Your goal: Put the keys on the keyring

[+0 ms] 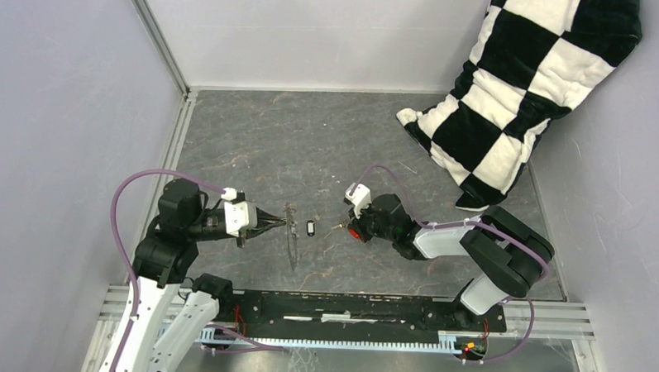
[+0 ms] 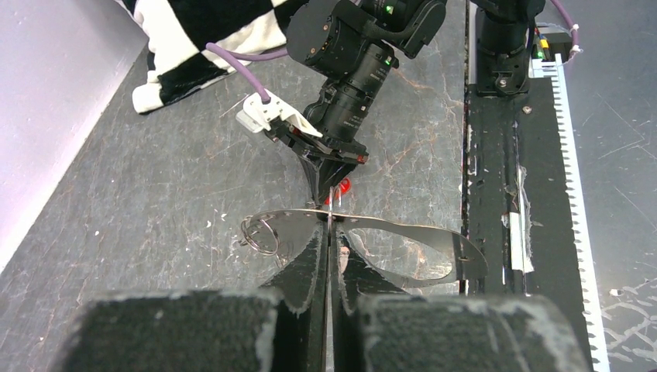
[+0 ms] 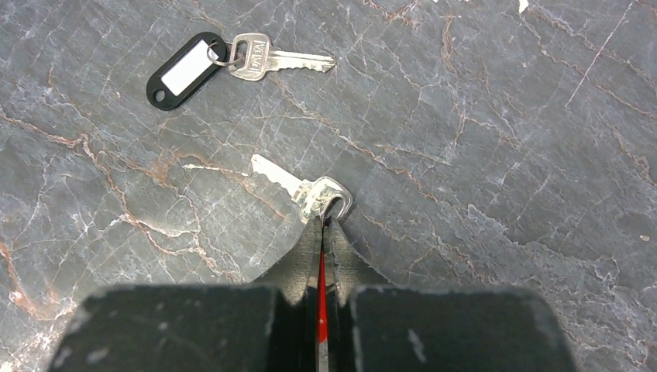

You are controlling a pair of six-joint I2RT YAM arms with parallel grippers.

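Note:
My left gripper [image 1: 279, 223] is shut on the thin edge of the keyring [image 1: 290, 238], a large grey metal hoop held on edge above the table. In the left wrist view the keyring [image 2: 403, 227] spreads to both sides of the left gripper [image 2: 329, 226], with a small wire ring [image 2: 259, 234] at its left end. My right gripper [image 3: 324, 226] is shut on the ring of one red-tagged key, whose silver blade [image 3: 287, 182] lies on the table ahead of the fingertips. The other key, with a black tag [image 3: 184, 71], lies loose on the table between the two grippers [image 1: 310, 228].
A black-and-white checkered cushion [image 1: 528, 85] leans in the back right corner. A black rail [image 1: 347, 306] runs along the near edge between the arm bases. Pale walls close in the left, back and right sides.

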